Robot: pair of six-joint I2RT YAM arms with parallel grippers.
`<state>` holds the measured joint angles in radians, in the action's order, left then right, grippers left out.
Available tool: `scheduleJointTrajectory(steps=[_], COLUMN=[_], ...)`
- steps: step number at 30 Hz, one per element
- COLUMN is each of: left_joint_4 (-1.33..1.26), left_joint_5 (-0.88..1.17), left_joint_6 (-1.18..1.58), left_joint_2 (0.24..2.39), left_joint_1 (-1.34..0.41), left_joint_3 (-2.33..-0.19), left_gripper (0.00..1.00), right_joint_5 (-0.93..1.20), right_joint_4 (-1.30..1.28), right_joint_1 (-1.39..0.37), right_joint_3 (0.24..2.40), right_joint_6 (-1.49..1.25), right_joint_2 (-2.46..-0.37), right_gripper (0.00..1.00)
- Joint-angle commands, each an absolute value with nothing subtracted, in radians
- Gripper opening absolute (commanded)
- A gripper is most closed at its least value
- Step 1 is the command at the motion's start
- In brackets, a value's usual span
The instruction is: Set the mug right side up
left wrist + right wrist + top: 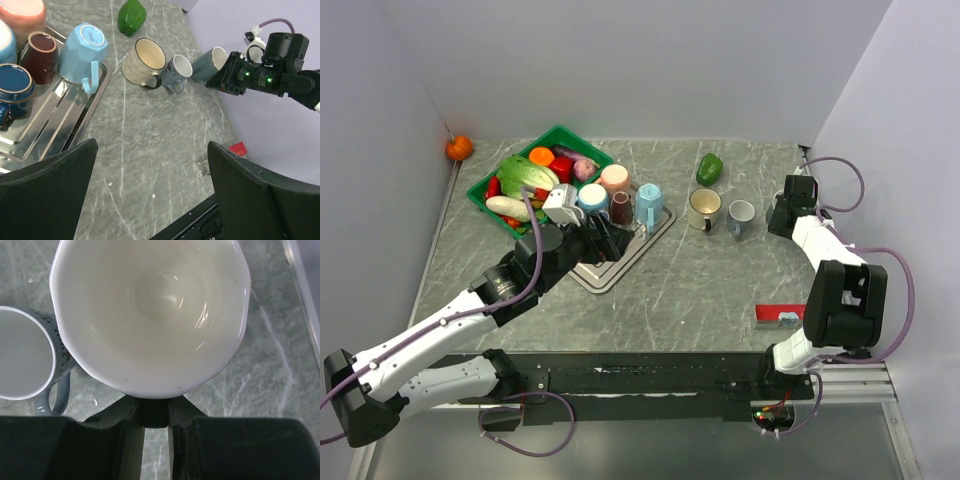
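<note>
Nearest us, the left gripper (pixel 151 146) hangs with its jaws spread wide and nothing between them, above the table (pixel 150 130) just beside the metal tray (pixel 30 145). It has no part in this step.

At the right side, the right gripper (pixel 155 410) is pinched nearly closed on a dark part just below the mug (pixel 150 305) rim. We take it for the handle but cannot be sure.

We judge the turning step is under way. The mug is carried tilted, its mouth facing back towards the wrist, near the right wall and just beside a small pale blue mug (pixel 22 360). Next we would roll the wrist until the rim is level, lower the base onto bare table clear of that neighbour, then release.

The mug is grey-green outside and glossy white inside, with a faceted rim, and it is empty.
</note>
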<state>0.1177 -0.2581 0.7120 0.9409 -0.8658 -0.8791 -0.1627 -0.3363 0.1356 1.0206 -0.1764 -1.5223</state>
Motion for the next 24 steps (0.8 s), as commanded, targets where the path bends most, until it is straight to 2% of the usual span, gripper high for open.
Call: scheduleJointTrajectory(steps=[1, 10, 11, 12, 14, 15, 21, 24], left_joint_4=[0.106, 0.107, 0.11, 0.112, 0.118, 0.121, 0.135, 0.138], left_joint_5=[-0.258, -0.261, -0.261, -0.259, -0.258, -0.258, -0.271, -0.275], left_joint_6=[0.723, 0.727, 0.73, 0.73, 0.73, 0.73, 0.718, 0.695], left_joint_2=[0.957, 0.976, 0.977, 0.98, 0.986, 0.994, 1.022, 1.054], left_joint_1=[-0.87, -0.868, -0.868, -0.868, -0.868, -0.868, -0.868, -0.868], left_joint_3=[-0.882, -0.884, -0.885, -0.887, -0.894, -0.897, -0.925, -0.948], left_gripper=[0.96, 0.96, 0.96, 0.96, 0.96, 0.96, 0.96, 0.96], right_joint_5=[-0.129, -0.16, -0.161, -0.163, -0.172, -0.178, -0.19, -0.204], right_joint_4=[-0.184, -0.32, -0.33, -0.336, -0.356, -0.357, -0.385, -0.458], right_joint_1=[0.13, 0.123, 0.123, 0.123, 0.118, 0.117, 0.112, 0.104], right_joint_3=[1.071, 1.153, 1.158, 1.163, 1.172, 1.175, 1.189, 1.242], right_joint_6=[-0.115, -0.158, -0.16, -0.164, -0.176, -0.182, -0.201, -0.198], right_joint_2=[-1.537, -1.641, -1.644, -1.649, -1.652, -1.652, -1.606, -1.574], right_gripper=[0.0, 0.01, 0.06, 0.16, 0.3, 0.42, 0.68, 0.74])
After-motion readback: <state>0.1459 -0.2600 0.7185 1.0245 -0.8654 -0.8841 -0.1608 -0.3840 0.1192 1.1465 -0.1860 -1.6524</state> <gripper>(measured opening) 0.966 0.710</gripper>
